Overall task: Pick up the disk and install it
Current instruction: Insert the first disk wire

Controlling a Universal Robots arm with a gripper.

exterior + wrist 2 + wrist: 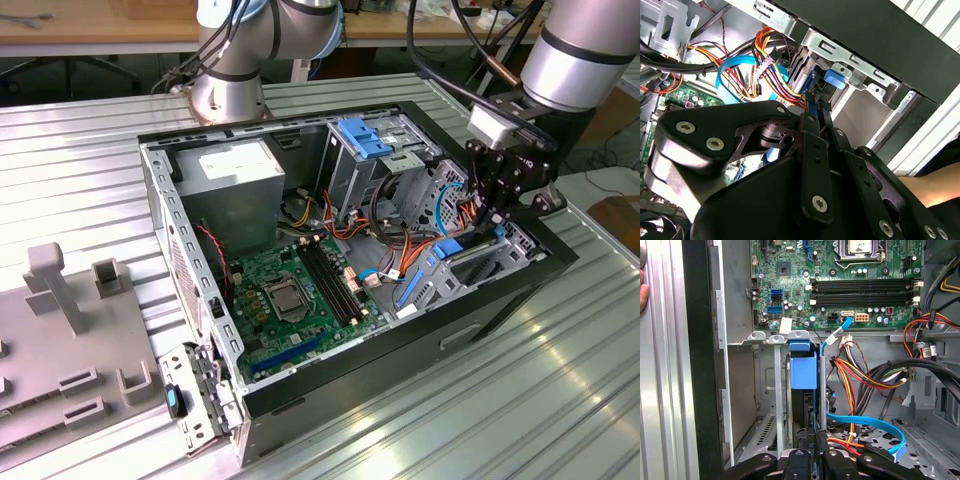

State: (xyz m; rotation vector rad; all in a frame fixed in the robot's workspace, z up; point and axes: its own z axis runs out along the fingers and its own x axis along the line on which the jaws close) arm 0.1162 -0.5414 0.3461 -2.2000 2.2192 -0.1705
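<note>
- Lighting: bright, even, overhead; ribbed metal table [560, 380] carries pale glare streaks at the near right of the exterior view.
- Shadows: soft, pooled inside the computer case [300, 290].
- Focus: gripper [817, 107] linkage close to the lens in the second wrist view, slightly soft; motherboard [840, 285] crisp.

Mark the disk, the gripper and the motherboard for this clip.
disk [803, 371]: first wrist view, on its blue plastic end in the bay.
gripper [492, 222]: exterior view, at the tips by the drive bay.
motherboard [290, 290]: exterior view, on the green board near the processor socket.
</note>
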